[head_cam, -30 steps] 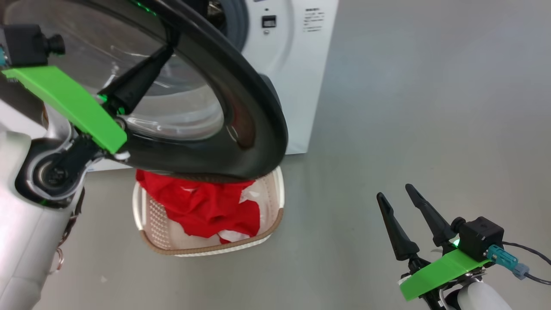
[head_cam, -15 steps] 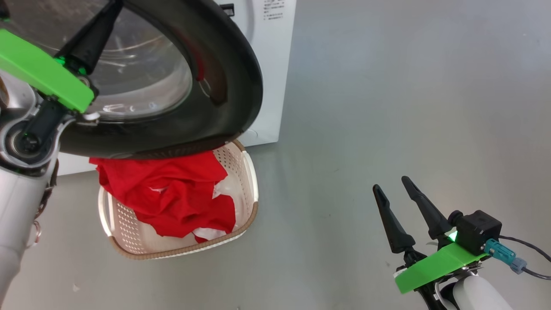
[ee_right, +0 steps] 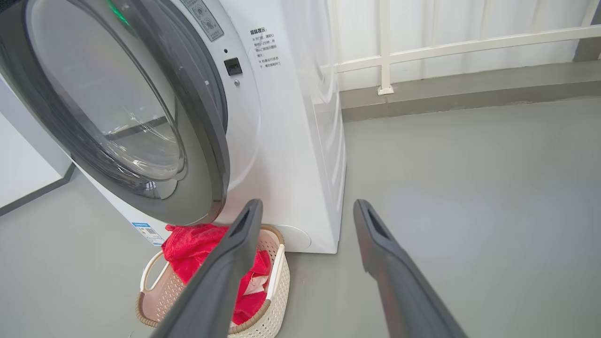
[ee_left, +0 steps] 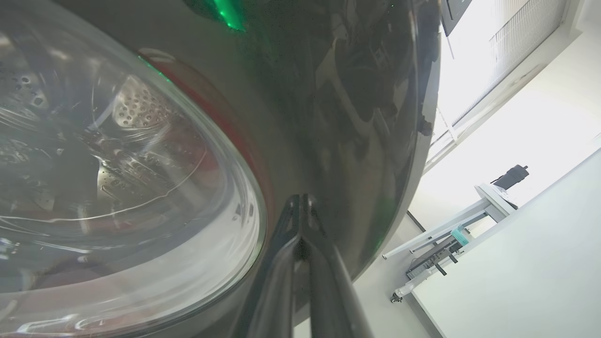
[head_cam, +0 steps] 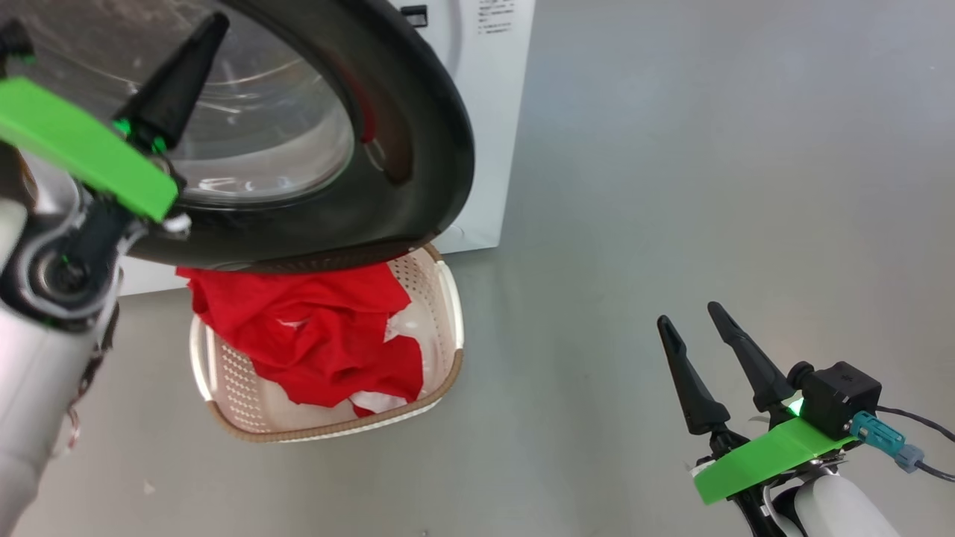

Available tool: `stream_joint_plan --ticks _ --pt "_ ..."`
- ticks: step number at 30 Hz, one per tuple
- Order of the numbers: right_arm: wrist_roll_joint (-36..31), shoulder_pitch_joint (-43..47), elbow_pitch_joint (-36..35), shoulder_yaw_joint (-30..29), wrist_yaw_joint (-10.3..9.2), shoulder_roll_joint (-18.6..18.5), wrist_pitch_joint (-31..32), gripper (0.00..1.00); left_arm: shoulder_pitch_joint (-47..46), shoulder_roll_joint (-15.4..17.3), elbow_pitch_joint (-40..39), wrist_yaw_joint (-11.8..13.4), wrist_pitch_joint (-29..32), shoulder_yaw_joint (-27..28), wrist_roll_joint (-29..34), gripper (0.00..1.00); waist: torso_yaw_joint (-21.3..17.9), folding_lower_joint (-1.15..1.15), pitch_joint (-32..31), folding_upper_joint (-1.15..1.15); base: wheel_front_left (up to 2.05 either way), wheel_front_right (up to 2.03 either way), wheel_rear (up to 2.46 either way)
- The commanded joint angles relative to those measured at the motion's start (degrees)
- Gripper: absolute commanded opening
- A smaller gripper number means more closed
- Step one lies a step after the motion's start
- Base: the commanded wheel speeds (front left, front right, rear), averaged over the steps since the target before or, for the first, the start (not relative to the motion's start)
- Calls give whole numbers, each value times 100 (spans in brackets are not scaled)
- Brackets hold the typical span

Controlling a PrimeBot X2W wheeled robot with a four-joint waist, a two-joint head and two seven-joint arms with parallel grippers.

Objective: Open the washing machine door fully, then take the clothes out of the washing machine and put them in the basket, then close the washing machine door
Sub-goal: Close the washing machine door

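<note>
The washing machine stands at the top, and its door hangs partly ajar, its black rim over the basket's far edge. My left gripper is shut with nothing in it and lies against the door's outer face. In the left wrist view its tips sit on the glossy rim beside the glass. Red clothes fill the basket on the floor below the door. My right gripper stands open and empty, low to the right. Its wrist view shows the door, the basket and the clothes.
Bare grey floor stretches to the right of the machine. A white railing with a curtain behind it runs along the far wall. A white wheeled stand appears in the left wrist view beyond the door's edge.
The head camera has shifted. The drum opening seen earlier above the door's rim is now hidden. My left fingers still point over the glass. The right gripper has stayed open.
</note>
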Motion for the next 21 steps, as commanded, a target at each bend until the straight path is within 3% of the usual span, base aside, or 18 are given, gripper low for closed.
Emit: stream_joint_plan --ticks 1,13,15,19,21 --pt "-68 -96 -142 66 35 -89 -36 100 74 334 -213 -40 -92 173 -75 0 120 0 -67 0 0 0 0" --pt "-99 61 -153 -20 35 -195 -36 100 1276 745 -1052 -40 -902 -118 -71 0 487 0 -323 0 0 0 0" --pt "-100 112 -159 -42 35 -211 -36 100 1563 775 -1121 -40 -1083 -185 -80 8 558 0 -371 0 0 0 0" --pt "-99 207 -182 -134 35 -244 -36 100 2026 712 -1188 -40 -1398 -294 -182 38 721 0 -414 0 0 0 0" --pt "-102 241 -192 -167 35 -248 -36 100 2233 701 -1185 -40 -1517 -353 -204 45 782 0 -428 0 0 0 0"
